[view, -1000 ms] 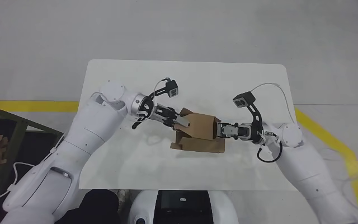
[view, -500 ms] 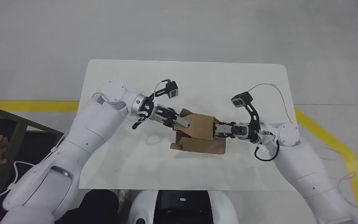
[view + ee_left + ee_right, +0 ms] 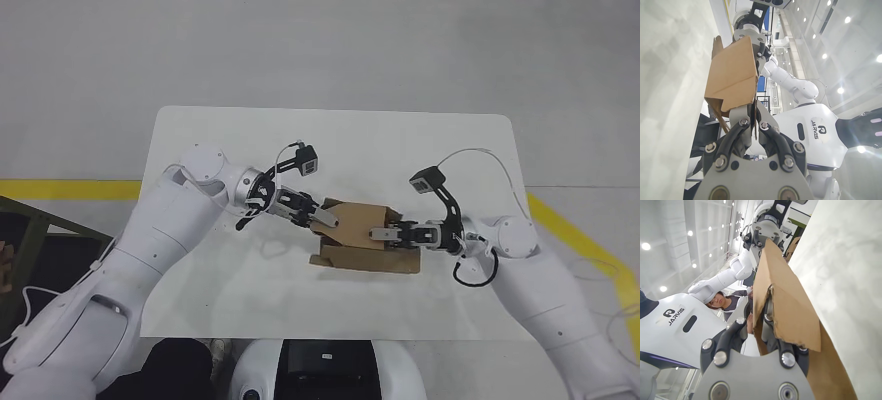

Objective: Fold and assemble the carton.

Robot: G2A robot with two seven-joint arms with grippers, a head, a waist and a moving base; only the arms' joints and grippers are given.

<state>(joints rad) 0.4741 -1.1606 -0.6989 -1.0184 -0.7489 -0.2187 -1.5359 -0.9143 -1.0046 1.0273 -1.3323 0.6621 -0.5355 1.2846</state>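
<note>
Logged right gripper [image 3: 385, 236] pushed farther in over carton [image 3: 360, 225] than a second ago, with carton pressed lower and its bottom panel slid toward that arm; noted left gripper [image 3: 322, 215] unmoved. Found left jaws clenched on a wall edge at carton's open end, cardboard pinched between both fingers. Found right jaws grasping a ragged-edged panel at the opposite end, one finger inside, one outside. Saw carton held between the two grippers, half-erected, lower panel well above white table [image 3: 200, 200] near its middle. Judged step in hand as opening the flat sleeve into a tube, corners not yet square. Reckoned next move called for drawing the two gripped walls apart to square the creases, then folding end flaps in. Feared more tearing at the ragged edge under a hard pull.
</note>
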